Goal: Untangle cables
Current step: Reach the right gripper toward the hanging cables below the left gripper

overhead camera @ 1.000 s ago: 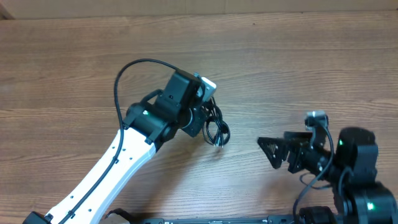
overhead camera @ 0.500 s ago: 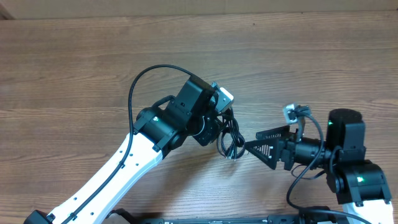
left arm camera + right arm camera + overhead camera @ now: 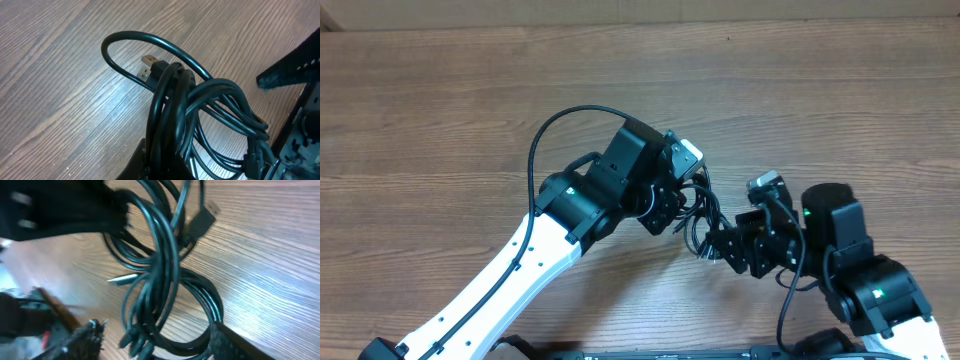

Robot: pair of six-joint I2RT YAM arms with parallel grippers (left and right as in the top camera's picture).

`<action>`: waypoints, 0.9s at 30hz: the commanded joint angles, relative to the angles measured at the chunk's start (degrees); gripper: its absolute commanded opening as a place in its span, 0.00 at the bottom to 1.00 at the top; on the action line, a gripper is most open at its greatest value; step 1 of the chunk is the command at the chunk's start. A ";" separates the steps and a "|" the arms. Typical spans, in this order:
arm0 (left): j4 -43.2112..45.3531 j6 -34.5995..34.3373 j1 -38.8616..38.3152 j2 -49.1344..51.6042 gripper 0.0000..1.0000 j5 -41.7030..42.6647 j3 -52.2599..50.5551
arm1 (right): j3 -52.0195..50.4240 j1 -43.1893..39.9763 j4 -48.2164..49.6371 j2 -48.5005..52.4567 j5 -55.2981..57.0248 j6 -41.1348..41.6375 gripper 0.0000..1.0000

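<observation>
Cables (image 3: 172,100) bunched in the left fingers (image 3: 145,162), over the desk (image 3: 440,120).
Soft, light, likely slick; the left fingers clamp the knot, and the right fingers (image 3: 240,342) stand apart around loops just beyond them. Best hold, I judge: the whole bunch around its middle.

Overhead looks straight down on the table (image 3: 820,90) from far. Both wrist views sit close, angled down; all three share the cables (image 3: 698,222), 4 o'clock of centre.
</observation>
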 commanded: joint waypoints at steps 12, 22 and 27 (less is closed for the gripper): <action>1.27 -4.81 -0.44 -1.33 0.04 2.05 1.62 | 1.46 3.56 1.40 4.07 7.23 -1.01 0.33; 3.87 -8.31 -0.33 -1.33 0.04 -0.63 1.62 | 1.46 3.56 1.36 4.09 7.21 -0.98 0.04; 3.58 -14.03 -0.33 -1.33 0.04 -8.04 1.62 | 1.46 3.56 1.20 4.09 7.19 -0.98 0.04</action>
